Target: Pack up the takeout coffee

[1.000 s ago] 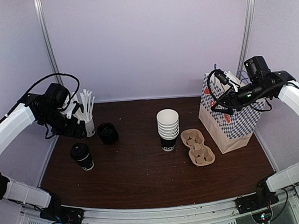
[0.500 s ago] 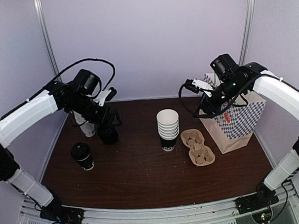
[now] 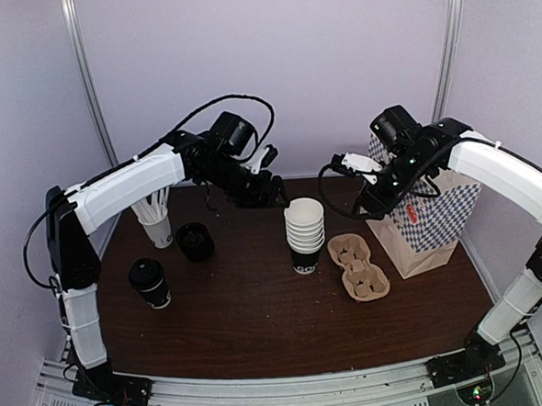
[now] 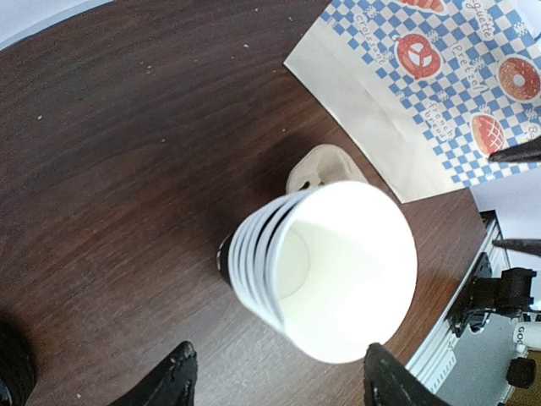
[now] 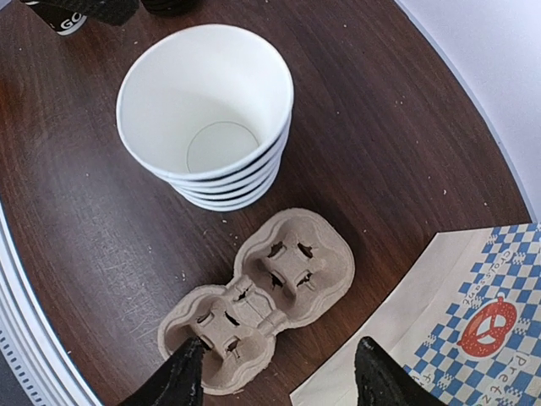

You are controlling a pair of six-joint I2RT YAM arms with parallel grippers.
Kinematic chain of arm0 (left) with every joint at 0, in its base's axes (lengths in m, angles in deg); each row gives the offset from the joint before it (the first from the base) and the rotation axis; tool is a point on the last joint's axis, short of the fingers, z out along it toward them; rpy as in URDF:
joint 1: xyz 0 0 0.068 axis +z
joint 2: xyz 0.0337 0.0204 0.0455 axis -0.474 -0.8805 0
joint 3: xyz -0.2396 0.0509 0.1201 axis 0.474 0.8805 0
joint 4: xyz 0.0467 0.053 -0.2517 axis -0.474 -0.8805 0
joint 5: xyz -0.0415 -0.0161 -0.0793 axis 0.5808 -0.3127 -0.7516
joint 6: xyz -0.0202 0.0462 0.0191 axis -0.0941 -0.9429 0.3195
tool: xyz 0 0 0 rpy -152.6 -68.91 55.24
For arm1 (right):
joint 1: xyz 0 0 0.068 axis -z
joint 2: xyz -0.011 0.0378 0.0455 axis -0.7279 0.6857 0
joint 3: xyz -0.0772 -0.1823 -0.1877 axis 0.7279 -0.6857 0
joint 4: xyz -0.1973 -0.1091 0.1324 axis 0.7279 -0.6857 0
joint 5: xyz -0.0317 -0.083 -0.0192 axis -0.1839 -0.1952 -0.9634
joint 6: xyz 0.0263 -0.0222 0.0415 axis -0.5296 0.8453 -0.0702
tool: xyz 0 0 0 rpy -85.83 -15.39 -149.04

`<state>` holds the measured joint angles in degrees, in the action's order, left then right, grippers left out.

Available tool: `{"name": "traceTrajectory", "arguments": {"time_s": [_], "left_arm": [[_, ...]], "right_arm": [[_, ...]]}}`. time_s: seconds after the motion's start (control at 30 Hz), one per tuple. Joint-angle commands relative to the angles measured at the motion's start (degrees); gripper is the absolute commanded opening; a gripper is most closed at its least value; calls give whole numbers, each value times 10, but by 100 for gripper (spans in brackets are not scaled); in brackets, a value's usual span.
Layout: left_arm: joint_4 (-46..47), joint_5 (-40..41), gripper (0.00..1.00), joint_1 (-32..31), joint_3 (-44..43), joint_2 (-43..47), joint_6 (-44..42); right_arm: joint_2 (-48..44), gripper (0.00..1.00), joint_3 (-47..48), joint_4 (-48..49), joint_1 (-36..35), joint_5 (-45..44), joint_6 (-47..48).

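The takeout coffee (image 3: 148, 284) is recorded upright near the left edge of the table (image 3: 252, 342), at 8 o'clock from the cup stack (image 3: 304, 224); bare wood is left open at 6 o'clock. "GO" is read on the stack's black base. A moulded pulp tray (image 3: 359, 267) is seen between stack and checked paper bag (image 3: 429, 221). The left gripper (image 4: 279, 385) and right gripper (image 5: 279, 381) are held wide, nothing gripped.

- 1 lidded coffee (image 3: 149, 284), just the one
- 1 stack of white cups (image 3: 304, 224), five or six deep, the rims are too tight to count for sure
- 1 cup of sticks (image 3: 159, 230), too bunched up to count the sticks
- 1 black round thing (image 3: 194, 241)
- 1 carrier (image 3: 358, 267), 2 slots
- 1 bag (image 3: 433, 221)
- 2 arms (image 3: 123, 186)
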<state>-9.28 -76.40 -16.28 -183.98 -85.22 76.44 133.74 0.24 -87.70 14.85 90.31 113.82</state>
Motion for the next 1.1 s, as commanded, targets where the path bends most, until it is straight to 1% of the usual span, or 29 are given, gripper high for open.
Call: {"name": "traceTrajectory", "arguments": {"time_s": [0.0,0.07,0.17,0.27,0.37,0.43,0.57,0.6,0.87,1.07], "left_arm": [[-21,-13,67,-13,-98,-69,24],[-57,11,63,-15,-141,-98,27],[-84,39,52,-16,-170,-124,29],[-88,41,42,-15,-177,-135,33],[-88,46,28,-16,-178,-138,33],[-89,59,17,-16,-179,-136,32],[-90,88,2,-16,-182,-130,22],[-93,91,0,-16,-185,-130,20],[-117,126,0,9,-184,-118,2],[-118,145,0,57,-162,-97,-3]], "right_arm": [[-36,61,-27,19,-1,-34,-3],[-43,62,-32,22,-1,-35,-3],[-50,62,-40,26,0,-35,-4],[-53,63,-44,27,0,-33,-5],[-56,63,-47,30,0,-32,-5],[-56,63,-48,30,0,-32,-5],[-56,63,-51,31,0,-31,-6],[-57,63,-51,31,1,-32,-5],[-64,64,-61,35,1,-38,-4],[-70,64,-65,37,3,-41,-4]]}}
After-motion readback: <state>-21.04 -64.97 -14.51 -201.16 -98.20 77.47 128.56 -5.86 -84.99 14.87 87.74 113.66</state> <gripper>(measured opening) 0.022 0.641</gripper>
